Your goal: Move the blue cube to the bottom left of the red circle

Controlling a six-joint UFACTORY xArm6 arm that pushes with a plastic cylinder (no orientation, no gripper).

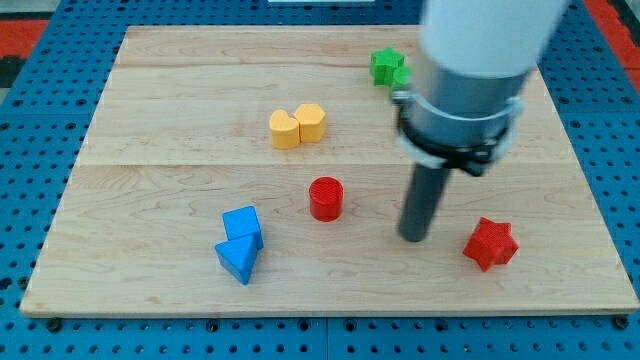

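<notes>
While my tip [414, 237] rests on the bench [150, 170], it stands right of the red circle [325, 198] and left of the red star [490, 243], touching neither. I have no fingers, just the rod, so nothing is grasped. Further out, the blue cube [242, 224] sits lower left of the circle, touching a blue wedge [238, 259] below it. The cube already lies roughly where it belongs, I judge. To finish well, I should circle below the circle without clipping it and nudge the cube gently, leaving the wedge alone. Yellow blocks [298, 126] and green blocks [388, 68] lie well clear.
</notes>
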